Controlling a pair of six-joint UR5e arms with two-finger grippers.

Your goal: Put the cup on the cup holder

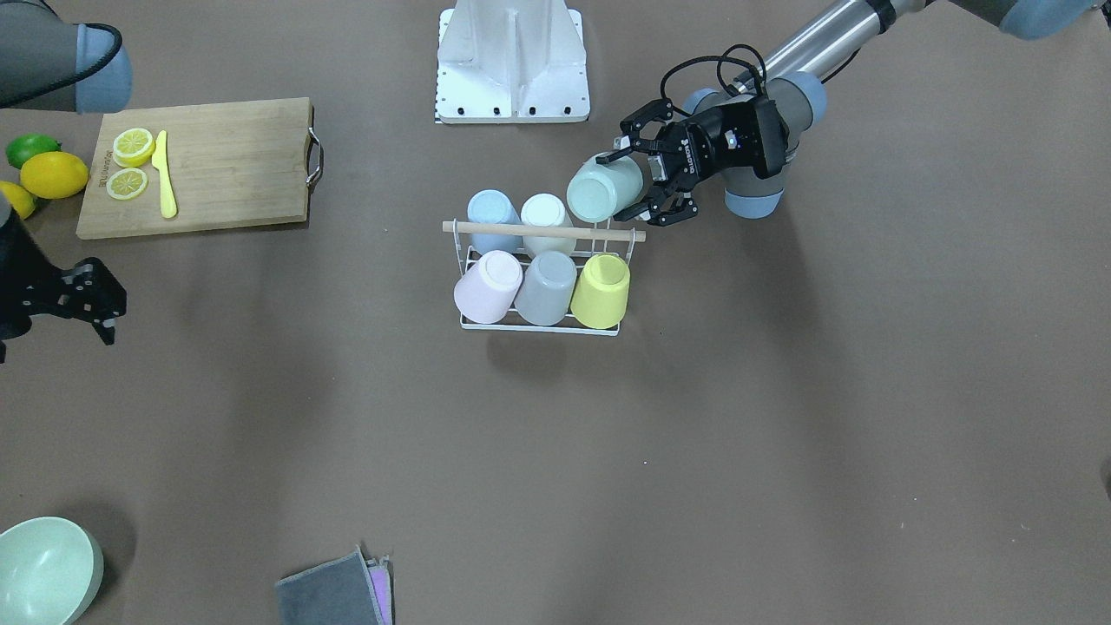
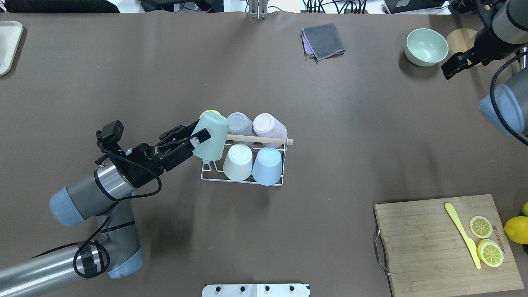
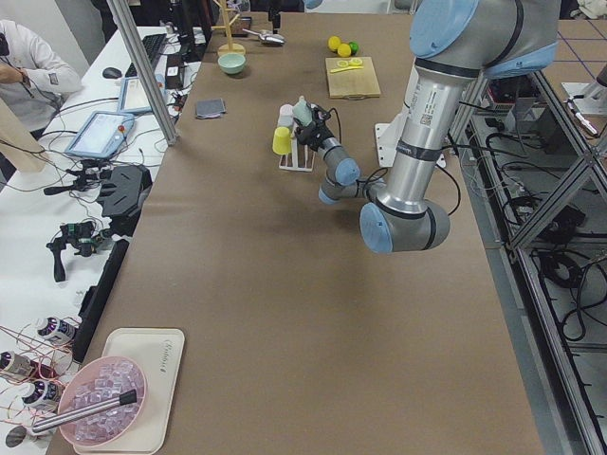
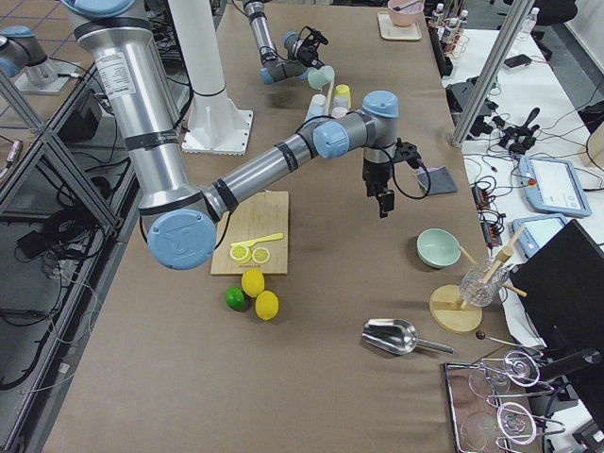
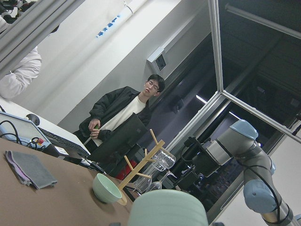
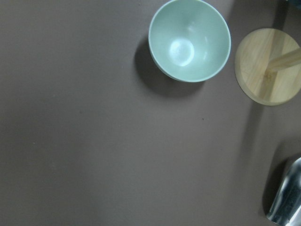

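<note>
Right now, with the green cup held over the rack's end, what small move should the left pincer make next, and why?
Probably lower the mint cup, mouth down, onto the bare corner of the cup holder beside the white cup. The left pincer grips the cup tilted just above that spot, and the other places are all taken.

Below the left gripper (image 2: 201, 128) you have the brown-covered table (image 2: 330, 231), ahead of it a white workbench (image 3: 28, 313) behind an aluminium post (image 3: 142, 66), and farther ahead a white wall (image 5: 94, 66) beside a dark glazed panel (image 5: 263, 94).
</note>
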